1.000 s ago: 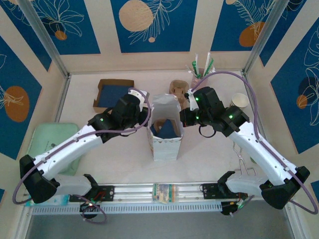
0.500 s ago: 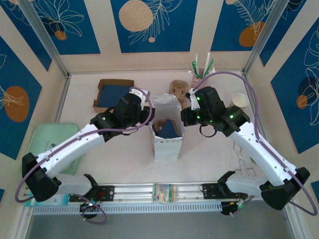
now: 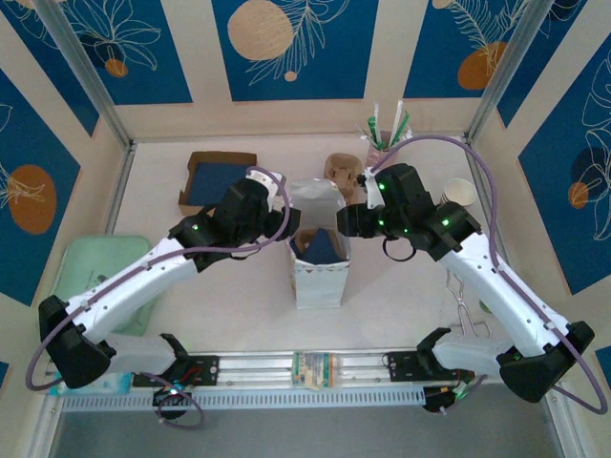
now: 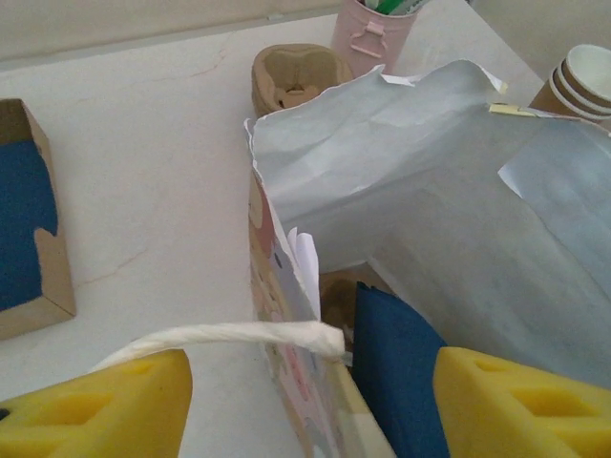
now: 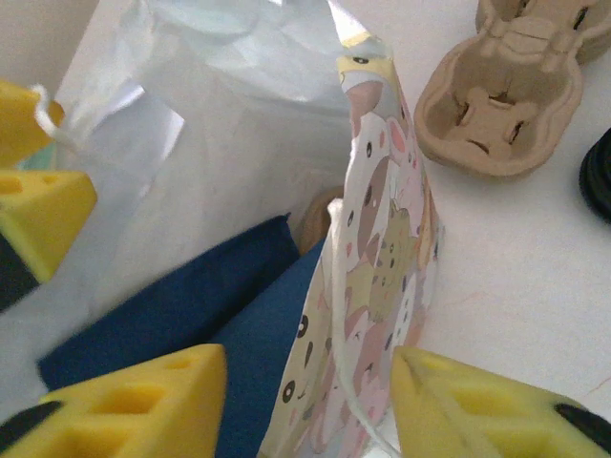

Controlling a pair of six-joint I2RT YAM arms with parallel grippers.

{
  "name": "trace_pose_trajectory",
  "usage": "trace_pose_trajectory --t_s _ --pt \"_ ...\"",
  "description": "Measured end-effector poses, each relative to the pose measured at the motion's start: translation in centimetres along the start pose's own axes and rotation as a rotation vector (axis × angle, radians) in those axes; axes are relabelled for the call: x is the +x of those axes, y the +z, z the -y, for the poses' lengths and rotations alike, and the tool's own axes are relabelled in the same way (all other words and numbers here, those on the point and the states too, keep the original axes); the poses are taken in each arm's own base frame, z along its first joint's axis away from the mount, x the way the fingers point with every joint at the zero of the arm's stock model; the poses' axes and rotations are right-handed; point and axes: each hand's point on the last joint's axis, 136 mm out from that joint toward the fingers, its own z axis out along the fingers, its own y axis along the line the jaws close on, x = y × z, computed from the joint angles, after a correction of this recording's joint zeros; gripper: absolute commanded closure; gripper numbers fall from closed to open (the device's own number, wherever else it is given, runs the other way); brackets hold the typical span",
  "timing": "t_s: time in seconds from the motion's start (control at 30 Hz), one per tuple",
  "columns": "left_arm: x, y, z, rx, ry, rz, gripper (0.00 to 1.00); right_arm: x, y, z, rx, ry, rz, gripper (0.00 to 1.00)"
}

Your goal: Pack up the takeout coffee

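Observation:
The white paper bag (image 3: 317, 272) stands upright mid-table with its mouth open. A dark blue folded piece (image 4: 396, 367) sits inside it, and a bit of something tan (image 4: 336, 298) shows beside that; I cannot tell what it is. The takeout coffee is hidden. My left gripper (image 3: 282, 229) is open over the bag's left rim; in the left wrist view (image 4: 310, 382) the bag wall and its white twisted handle (image 4: 220, 336) lie loose between the yellow pads. My right gripper (image 3: 351, 221) is open astride the printed right wall (image 5: 382, 239), touching nothing (image 5: 310, 396).
A cardboard box with a blue inside (image 3: 215, 181) lies at the back left. A pulp cup carrier (image 3: 341, 170) and a pink holder (image 3: 382, 134) stand behind the bag. Stacked paper cups (image 3: 458, 196) are at the right, tongs (image 3: 468, 315) at the near right, a green tray (image 3: 86, 277) at the left.
Both grippers have gone from shut on the bag's rim to open. The bag's walls are let go and its mouth has drawn in a little. The arms have barely moved.

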Motion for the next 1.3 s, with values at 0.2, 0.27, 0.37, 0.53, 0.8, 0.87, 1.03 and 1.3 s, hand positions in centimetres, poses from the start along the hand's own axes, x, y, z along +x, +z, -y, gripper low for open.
trace_pose_trajectory --t_s 0.2,0.27,0.37,0.53,0.8,0.87,1.03,1.3 --pt "-1.8 -1.7 -0.4 -0.017 0.031 0.047 0.03 -1.7 -1.4 -0.6 -0.005 -0.031 0.054 0.15" --pt "-2.4 -2.4 -0.7 -0.03 0.032 0.072 0.02 -2.2 -1.7 -0.7 -0.004 -0.044 0.071 0.13" --pt "-2.9 -3.2 -1.2 -0.052 0.038 0.096 0.01 -2.8 -2.1 -0.6 0.003 -0.058 0.091 0.12" --pt "-3.5 -4.6 -1.9 -0.079 0.056 0.129 0.0 -3.3 -2.4 0.2 0.037 -0.075 0.111 0.11" --pt "-4.9 -7.7 -2.7 -0.093 0.055 0.227 0.0 -4.2 -4.8 1.5 0.071 -0.077 0.189 0.11" --pt "-4.9 -8.3 -3.1 -0.097 0.049 0.251 0.0 -4.4 -5.5 1.6 0.073 -0.078 0.212 0.11" --pt "-4.6 -9.1 -4.0 -0.126 0.049 0.284 0.0 -5.0 -6.9 2.1 0.084 -0.079 0.262 0.11" --pt "-4.8 -11.0 -5.7 -0.202 0.068 0.345 0.0 -5.8 -9.4 2.9 0.119 -0.087 0.364 0.1"
